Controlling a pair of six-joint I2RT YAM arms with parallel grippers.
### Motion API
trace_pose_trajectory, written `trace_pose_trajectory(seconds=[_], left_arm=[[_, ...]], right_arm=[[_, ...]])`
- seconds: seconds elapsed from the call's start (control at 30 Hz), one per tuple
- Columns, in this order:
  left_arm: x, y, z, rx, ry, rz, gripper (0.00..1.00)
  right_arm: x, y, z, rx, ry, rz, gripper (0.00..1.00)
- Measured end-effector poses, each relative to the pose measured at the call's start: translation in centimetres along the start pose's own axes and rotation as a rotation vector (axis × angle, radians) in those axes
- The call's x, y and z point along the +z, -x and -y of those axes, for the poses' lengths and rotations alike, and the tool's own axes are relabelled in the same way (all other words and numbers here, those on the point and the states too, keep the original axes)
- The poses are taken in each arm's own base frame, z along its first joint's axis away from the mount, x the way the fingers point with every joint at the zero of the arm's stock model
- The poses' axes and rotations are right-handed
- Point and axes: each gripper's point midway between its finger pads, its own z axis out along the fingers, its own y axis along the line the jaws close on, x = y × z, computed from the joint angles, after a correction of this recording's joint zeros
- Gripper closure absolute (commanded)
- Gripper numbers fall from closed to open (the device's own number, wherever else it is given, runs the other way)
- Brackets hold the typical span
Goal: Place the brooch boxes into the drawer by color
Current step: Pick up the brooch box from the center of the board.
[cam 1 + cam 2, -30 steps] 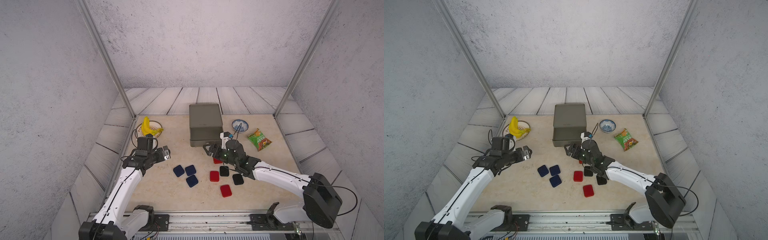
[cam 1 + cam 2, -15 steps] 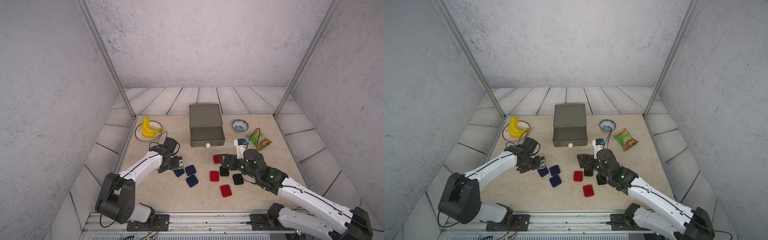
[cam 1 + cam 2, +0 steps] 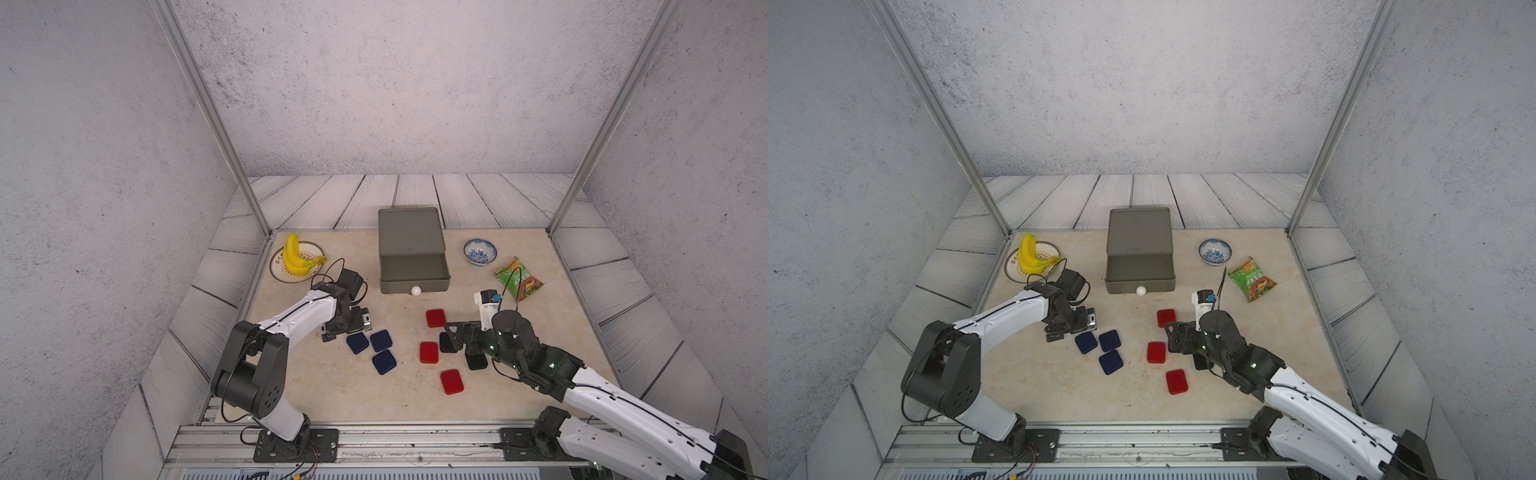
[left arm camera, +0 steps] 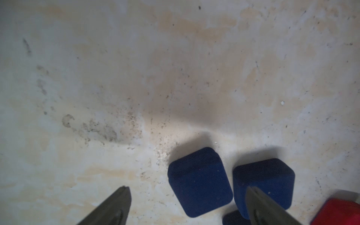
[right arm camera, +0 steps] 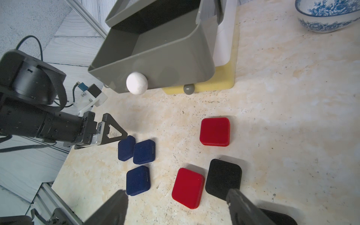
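Found the left gripper (image 3: 345,331) wide open and empty, navy velvety rounded-square box (image 3: 357,343) just beside at four o'clock, well apart from right gripper (image 3: 451,338).

Three-tier cube-shaped plastic drawer chest (image 3: 409,230): grey top tier (image 3: 413,270), white knob (image 3: 415,290); white middle tier (image 5: 224,39); yellow bottom tier (image 5: 224,78), grey knob (image 5: 188,89). In front of the chest, velvety rounded-square boxes: three navy-blue boxes (image 3: 357,343) (image 3: 381,340) (image 3: 384,361), three red boxes (image 3: 435,318) (image 3: 428,352) (image 3: 451,381), two black boxes (image 5: 224,178) (image 3: 476,362). Beside the chest: white bowl (image 3: 480,251), blue floral pattern; green snack packet (image 3: 519,279), orange-red print; yellow bananas (image 3: 295,257) on a cream plate (image 3: 316,252), dark rim band. Beige mottled tabletop (image 3: 332,395).
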Motion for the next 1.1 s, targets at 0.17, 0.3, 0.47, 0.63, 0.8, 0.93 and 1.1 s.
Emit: trace_pose_trajectory(seconds=[0.17,0.3,0.47,0.63,0.8,0.93,1.1], left_arm=[[0.9,-0.4,-0.1,-0.001,0.018,-0.026,0.02],[1.5,-0.5,-0.2,-0.005,0.029,-0.04,0.01],[1.9,-0.5,-0.2,-0.009,0.034,-0.044,0.03],[2.5,-0.3,0.0,-0.009,0.032,-0.045,0.05],[2.9,-0.4,-0.1,-0.009,0.039,-0.054,0.11],[2.9,-0.3,0.0,-0.011,0.035,-0.052,0.19],[3.0,-0.4,0.0,-0.009,0.034,-0.052,0.19]], right_arm=[[0.0,-0.1,0.1,-0.011,-0.003,-0.006,0.14],[0.0,-0.2,0.1,-0.017,-0.004,-0.007,0.14],[0.1,-0.4,0.2,-0.026,-0.008,-0.016,0.14],[0.1,-0.5,0.2,-0.031,-0.004,-0.022,0.14],[0.1,-0.6,0.1,-0.034,-0.001,-0.029,0.14],[0.0,-0.6,0.1,-0.034,0.0,-0.029,0.14],[0.0,-0.8,0.2,-0.034,-0.003,-0.034,0.14]])
